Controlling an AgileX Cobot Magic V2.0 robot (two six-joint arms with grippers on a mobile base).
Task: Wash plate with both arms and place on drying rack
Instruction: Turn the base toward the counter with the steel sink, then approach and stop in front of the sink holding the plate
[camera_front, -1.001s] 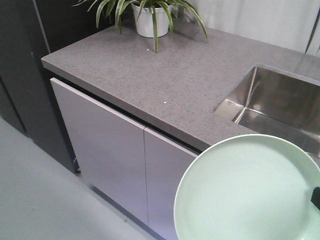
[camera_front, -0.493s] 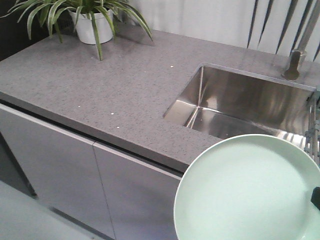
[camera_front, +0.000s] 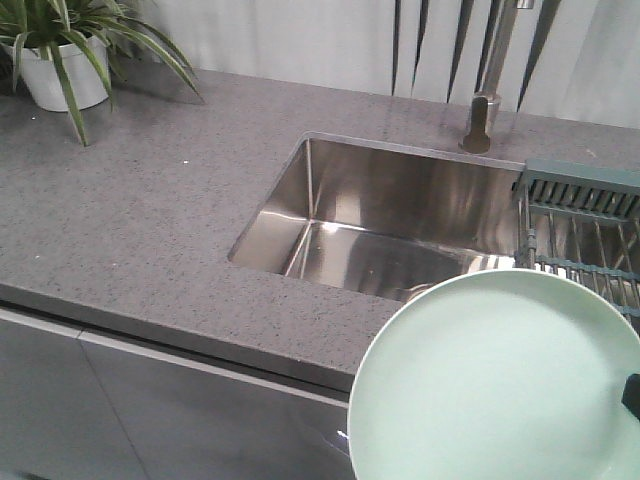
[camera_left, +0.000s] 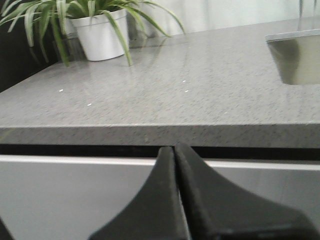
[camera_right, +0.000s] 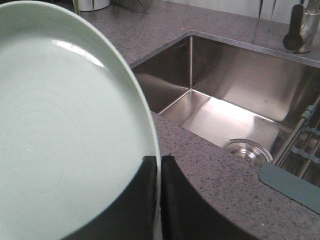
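Note:
The pale mint-green plate (camera_front: 490, 380) fills the lower right of the front view, held in the air before the counter. My right gripper (camera_right: 159, 159) is shut on the rim of the plate (camera_right: 65, 125), one black finger on each face; a bit of that gripper (camera_front: 632, 395) shows at the plate's right edge. My left gripper (camera_left: 174, 148) is shut with nothing in it, level with the counter's front edge. The drying rack (camera_front: 580, 225), steel bars with grey-blue end pieces, lies across the right side of the sink (camera_front: 390, 225).
A steel faucet (camera_front: 482, 115) rises behind the sink. A round drain strainer (camera_right: 247, 150) sits in the basin floor. A potted plant in a white pot (camera_front: 62, 70) stands at the back left of the grey counter (camera_front: 150, 220). Grey cabinet doors (camera_left: 75, 200) run below.
The view has swung right along the counter: the plant moved to the far left, and the sink moved toward the middle, and the faucet and drying rack came into sight. The plate stays fixed in the right gripper.

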